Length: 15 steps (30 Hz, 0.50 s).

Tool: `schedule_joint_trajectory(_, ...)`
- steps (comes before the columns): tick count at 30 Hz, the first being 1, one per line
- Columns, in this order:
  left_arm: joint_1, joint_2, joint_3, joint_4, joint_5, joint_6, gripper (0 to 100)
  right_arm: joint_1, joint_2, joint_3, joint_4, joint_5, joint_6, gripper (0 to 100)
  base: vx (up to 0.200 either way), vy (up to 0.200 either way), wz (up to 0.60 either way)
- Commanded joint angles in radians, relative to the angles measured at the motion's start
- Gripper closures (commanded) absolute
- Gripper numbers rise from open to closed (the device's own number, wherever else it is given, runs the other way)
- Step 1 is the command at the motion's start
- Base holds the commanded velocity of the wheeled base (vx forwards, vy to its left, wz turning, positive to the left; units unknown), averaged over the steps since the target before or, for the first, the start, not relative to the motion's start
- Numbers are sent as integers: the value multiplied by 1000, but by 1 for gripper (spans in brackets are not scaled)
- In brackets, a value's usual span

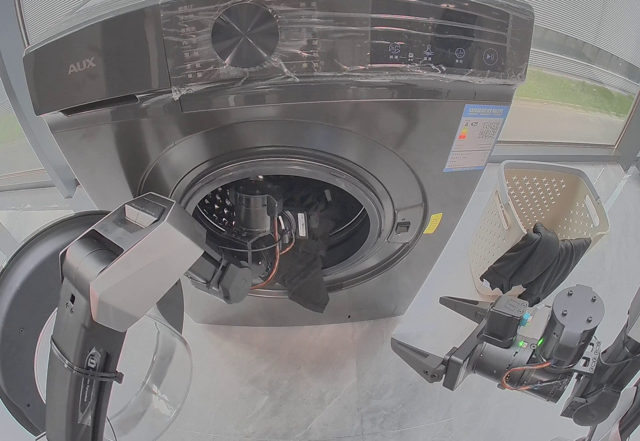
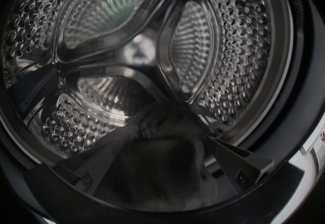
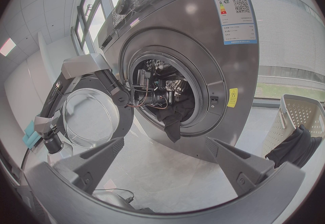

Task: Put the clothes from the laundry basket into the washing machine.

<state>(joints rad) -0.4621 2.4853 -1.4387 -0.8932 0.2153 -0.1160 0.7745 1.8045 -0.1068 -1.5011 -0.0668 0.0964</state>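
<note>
Off to the right of right gripper (image 1: 417,322) (spread wide, empty, facing washing machine (image 1: 400,149)): black garment (image 1: 533,262) hanging long-axis-down over laundry basket (image 1: 533,196) rim; left gripper (image 2: 171,133), also spread open, farther off inside drum (image 2: 237,48).

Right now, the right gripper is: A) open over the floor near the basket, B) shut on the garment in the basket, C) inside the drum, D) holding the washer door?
A: the right gripper has its fingers spread and empty above the floor, apart from the dark garment draped over the laundry basket rim.
</note>
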Motion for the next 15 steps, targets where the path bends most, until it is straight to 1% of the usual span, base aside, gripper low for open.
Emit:
schedule_joint_trajectory(1,-32,-74,141,34,-14,9,0,2,-1,10,-1,10,0,0,0,0,0)
schedule_joint_trajectory(4,-35,-66,159,40,-16,13,0,2,-1,12,-7,10,-1,0,0,0,0)
schedule_joint_trajectory(9,-29,-16,156,28,-16,30,0,2,-1,16,-27,12,-3,0,0,0,0)
schedule_joint_trajectory(15,-26,38,135,20,-16,33,0,2,1,18,-27,12,-3,0,0,0,0)
